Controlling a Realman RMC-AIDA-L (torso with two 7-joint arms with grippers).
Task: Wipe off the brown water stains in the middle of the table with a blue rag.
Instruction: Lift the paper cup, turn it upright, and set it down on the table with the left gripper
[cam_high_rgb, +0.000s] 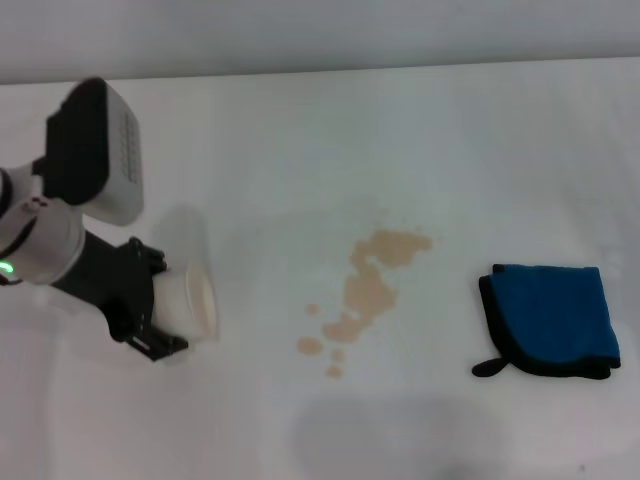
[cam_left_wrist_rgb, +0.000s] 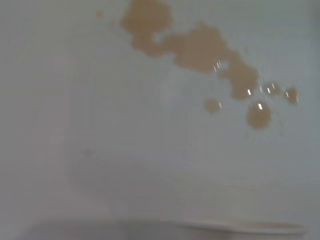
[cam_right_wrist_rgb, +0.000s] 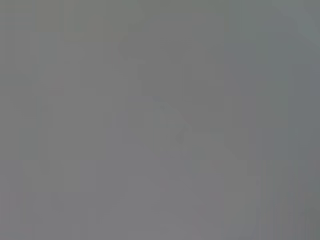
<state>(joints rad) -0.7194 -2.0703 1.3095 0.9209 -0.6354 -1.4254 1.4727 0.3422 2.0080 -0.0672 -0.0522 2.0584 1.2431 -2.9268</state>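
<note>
The brown water stains (cam_high_rgb: 370, 290) lie in the middle of the white table (cam_high_rgb: 300, 130), a tan patch with small droplets trailing toward the front left. They also show in the left wrist view (cam_left_wrist_rgb: 200, 47). The blue rag (cam_high_rgb: 555, 318) lies folded flat to the right of the stains, its black loop tab at the front left corner. My left gripper (cam_high_rgb: 168, 302) is at the left, shut on a white paper cup (cam_high_rgb: 195, 290) that lies tipped on its side, mouth toward the stains. My right gripper is out of view.
The cup's rim shows faintly in the left wrist view (cam_left_wrist_rgb: 240, 228). The table's far edge (cam_high_rgb: 400, 66) runs along the back. The right wrist view shows only plain grey.
</note>
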